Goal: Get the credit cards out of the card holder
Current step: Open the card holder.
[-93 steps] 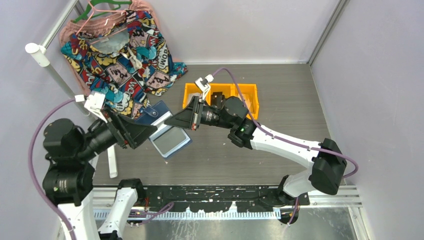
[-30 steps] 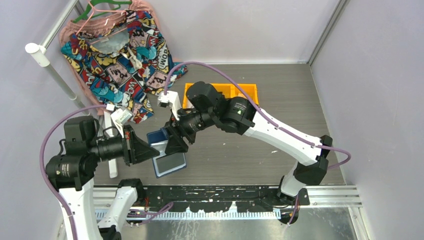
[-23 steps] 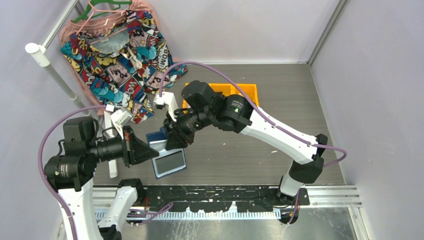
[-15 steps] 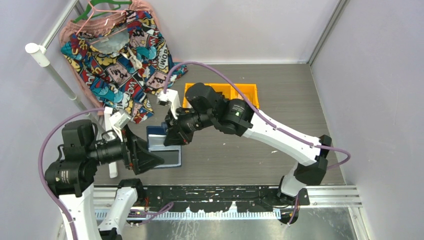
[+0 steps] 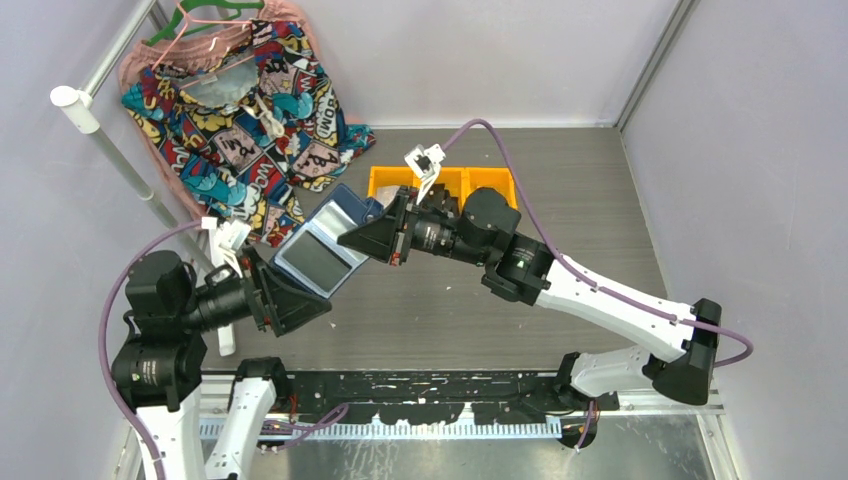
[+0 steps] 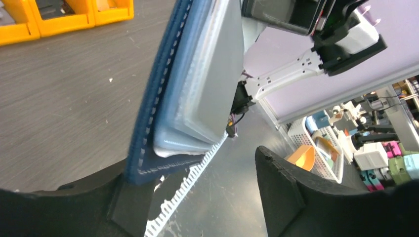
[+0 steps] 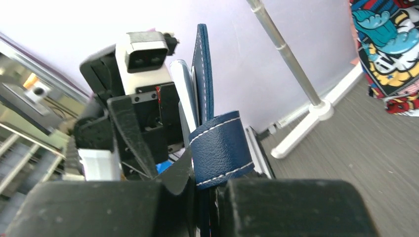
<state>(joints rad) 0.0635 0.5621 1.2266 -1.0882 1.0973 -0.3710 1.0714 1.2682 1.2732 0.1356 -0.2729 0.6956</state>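
Note:
The card holder [image 5: 320, 250], a navy-blue bifold wallet, hangs open and tilted in the air above the table's left side. My right gripper [image 5: 368, 238] is shut on its far edge. In the right wrist view the fingers [image 7: 205, 190] pinch the navy leather just below the snap tab [image 7: 220, 148]. My left gripper [image 5: 308, 300] is open at the wallet's near lower corner. In the left wrist view that corner [image 6: 148, 165] rests against one finger [image 6: 121, 197], and the other finger stands well apart. Pale layered edges [image 6: 180, 143] show in the light-blue pockets. No credit card shows clearly.
Yellow bins [image 5: 445, 185] with black items stand at the back centre and show in the left wrist view [image 6: 64, 19]. A colourful garment [image 5: 250, 110] hangs on a white rack [image 5: 120, 150] at the back left. The rack's white foot [image 5: 225, 330] lies near the left arm.
The wallet has been swung up and back, now tilted in the air. The right arm turned its gripper a little. The left gripper stays open beneath the wallet.

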